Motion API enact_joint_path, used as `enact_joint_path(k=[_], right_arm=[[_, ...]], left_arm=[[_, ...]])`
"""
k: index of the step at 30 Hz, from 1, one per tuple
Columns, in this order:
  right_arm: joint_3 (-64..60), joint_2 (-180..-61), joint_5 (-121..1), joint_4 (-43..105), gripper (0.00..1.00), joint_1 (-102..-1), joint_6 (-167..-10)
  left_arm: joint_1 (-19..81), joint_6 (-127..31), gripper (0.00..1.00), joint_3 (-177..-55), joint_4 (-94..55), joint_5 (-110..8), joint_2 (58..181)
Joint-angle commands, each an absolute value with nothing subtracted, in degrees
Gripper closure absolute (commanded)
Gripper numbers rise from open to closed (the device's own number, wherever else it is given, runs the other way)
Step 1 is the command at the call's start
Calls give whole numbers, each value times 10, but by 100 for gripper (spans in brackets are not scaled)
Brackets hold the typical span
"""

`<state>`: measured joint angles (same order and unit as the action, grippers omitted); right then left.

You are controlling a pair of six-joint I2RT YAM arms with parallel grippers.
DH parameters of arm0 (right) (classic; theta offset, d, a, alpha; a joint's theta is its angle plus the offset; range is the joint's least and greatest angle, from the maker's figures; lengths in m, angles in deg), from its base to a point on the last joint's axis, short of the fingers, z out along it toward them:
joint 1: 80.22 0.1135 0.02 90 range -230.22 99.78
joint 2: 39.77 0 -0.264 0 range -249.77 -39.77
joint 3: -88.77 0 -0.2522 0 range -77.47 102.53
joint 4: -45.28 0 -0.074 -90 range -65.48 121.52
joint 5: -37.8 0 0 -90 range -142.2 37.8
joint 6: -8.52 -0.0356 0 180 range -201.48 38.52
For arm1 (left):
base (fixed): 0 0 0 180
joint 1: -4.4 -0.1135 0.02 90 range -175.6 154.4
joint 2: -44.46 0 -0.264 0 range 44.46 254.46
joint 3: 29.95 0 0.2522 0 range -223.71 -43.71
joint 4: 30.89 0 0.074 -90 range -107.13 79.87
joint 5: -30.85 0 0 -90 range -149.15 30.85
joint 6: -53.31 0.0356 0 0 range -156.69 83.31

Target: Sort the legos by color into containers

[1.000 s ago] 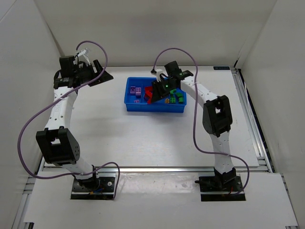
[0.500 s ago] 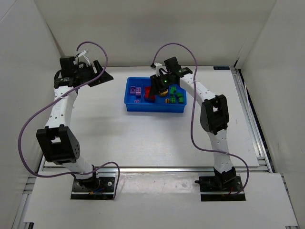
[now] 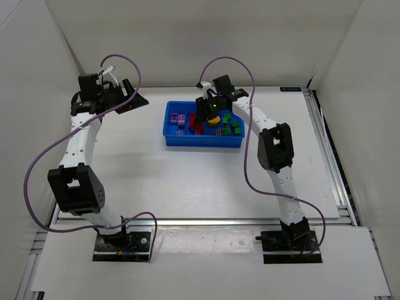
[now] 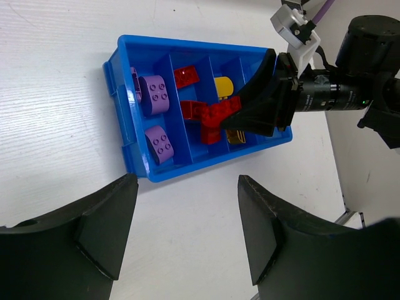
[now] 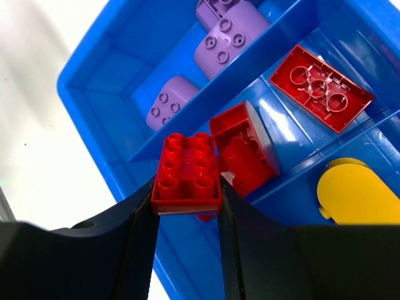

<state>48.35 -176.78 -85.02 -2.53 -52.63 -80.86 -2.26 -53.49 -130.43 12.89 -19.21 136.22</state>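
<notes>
The blue tray (image 3: 203, 143) lies at the table's middle back, its compartments side by side. My right gripper (image 5: 186, 200) hangs just above it, shut on a red brick (image 5: 187, 172), studs up, over the compartment holding three other red legos (image 5: 244, 147) (image 5: 321, 89). Purple legos (image 5: 230, 39) (image 5: 170, 109) fill the neighbouring compartment and a yellow oval (image 5: 353, 194) lies on the other side. Green legos (image 3: 232, 127) sit at the tray's right end. My left gripper (image 4: 187, 231) is open and empty, held above bare table left of the tray (image 4: 125, 112).
White walls close in the table at the back and both sides. A metal rail (image 3: 325, 144) runs along the right edge. Purple cables (image 3: 250, 156) loop off both arms above the table.
My right gripper has shifted a little toward the back over the tray, keeping the red brick over the red compartment. The left arm has stayed still.
</notes>
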Motion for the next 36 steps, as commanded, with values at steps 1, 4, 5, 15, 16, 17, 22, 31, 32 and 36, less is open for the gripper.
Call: enact_joint_path(k=[1, 4, 5, 15, 16, 17, 22, 31, 32, 36], right_arm=[[515, -1779, -838, -14, 95, -529, -801], [536, -1793, -828, -14, 95, -529, -801], [539, -1795, -826, -14, 95, -529, -803], [568, -1803, -785, 0, 23, -529, -830], [567, -1801, -780, 4, 20, -529, -832], [562, -1792, -780, 17, 19, -529, -832], [554, -1764, -808, 40, 15, -527, -844], [456, -1561, -742, 29, 12, -524, -730], [446, -1548, -730, 11, 12, -532, -720], [351, -1445, -719, -54, 11, -620, -691]], left_arm=[[-26, -537, 25, -1317, 127, -179, 1356], [-25, -538, 25, -1317, 128, -178, 1357], [-25, -540, 25, -1317, 128, -178, 1358], [-26, -542, 25, -1312, 127, -176, 1361], [-25, -543, 25, -1313, 127, -176, 1362], [-25, -544, 25, -1313, 125, -176, 1362], [-18, -529, 25, -1315, 128, -178, 1353], [8, -476, 17, -1309, 223, -178, 1357], [8, -459, 1, -1291, 227, -181, 1354], [15, -407, 1, -1238, 234, -245, 1332]])
